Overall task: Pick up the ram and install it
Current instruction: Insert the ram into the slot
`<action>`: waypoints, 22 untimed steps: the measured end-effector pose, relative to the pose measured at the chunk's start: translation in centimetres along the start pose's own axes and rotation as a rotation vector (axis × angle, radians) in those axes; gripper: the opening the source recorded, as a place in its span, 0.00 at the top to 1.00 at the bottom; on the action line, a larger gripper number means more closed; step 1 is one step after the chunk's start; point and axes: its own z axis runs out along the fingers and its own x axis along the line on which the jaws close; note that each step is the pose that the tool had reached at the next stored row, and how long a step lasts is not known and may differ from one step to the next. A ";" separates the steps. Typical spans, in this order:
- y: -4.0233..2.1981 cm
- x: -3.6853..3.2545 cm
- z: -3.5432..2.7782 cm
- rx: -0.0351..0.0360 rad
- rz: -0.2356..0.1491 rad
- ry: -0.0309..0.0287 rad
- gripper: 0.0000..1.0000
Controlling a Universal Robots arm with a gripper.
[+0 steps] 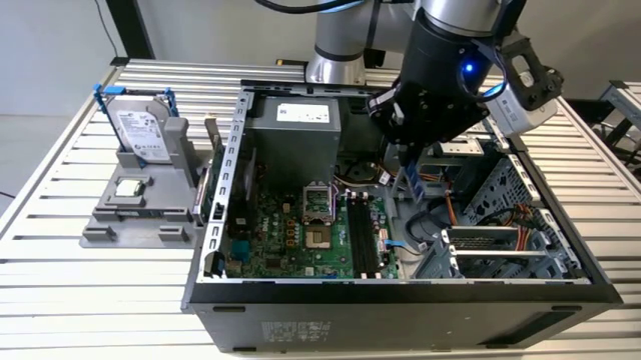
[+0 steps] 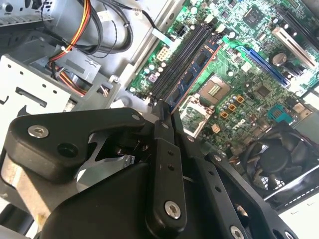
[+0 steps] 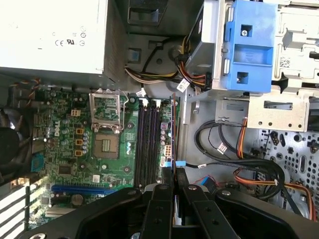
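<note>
Looking at this from my remote station rn: the tool (image 3: 173,175) is pinched tight on the ram (image 3: 173,130), clamped on both flat faces w/ the stick poking out ahead of it. In the first wrist view the ram shows edge-on, a thin line running the same way as the black memory slots (image 3: 149,144). So imo its long axis is approx parallel to them. The catch is the offset: that line sits just beside the slot bank, on the side toward the cables (image 3: 224,149) and away from the CPU socket (image 3: 106,144), not over any slot. The second wrist view agrees, w/ the ram (image 2: 195,68) alongside the slots and not in one.

In the exterior view the ram (image 1: 412,182) hangs under the tool, right of centre in the frame, above the motherboard (image 1: 290,232) and apart from it afaict. The memory slots (image 1: 364,236) lie lower in the frame and toward the exterior view's left of it. It's not seated, so the install isn't done. Can't tell the actual height gap tho.

Room is tight-ish: the drive cage (image 1: 501,244) and cables are close on the exterior view's right. The case (image 1: 401,294) sits on a slatted metal surface (image 1: 70,300), hard drive (image 1: 140,129) well off to the exterior view's left.
</note>
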 end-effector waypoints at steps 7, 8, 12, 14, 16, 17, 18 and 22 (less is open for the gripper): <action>-0.01 0.04 1.23 0.0008 0.007 -0.0002 1.00; 0.01 0.04 1.37 0.0020 0.009 -0.0001 1.00; -0.01 0.05 1.68 0.0055 0.009 0.0000 1.00; -0.01 0.06 1.76 0.0062 0.010 -0.0003 1.00; -0.03 0.08 2.08 0.0071 0.021 -0.0009 1.00; -0.03 0.08 2.26 0.0076 0.031 -0.0015 1.00; -0.02 0.09 2.44 0.0079 0.042 -0.0020 1.00; -0.06 0.12 3.17 0.0083 0.050 -0.0024 1.00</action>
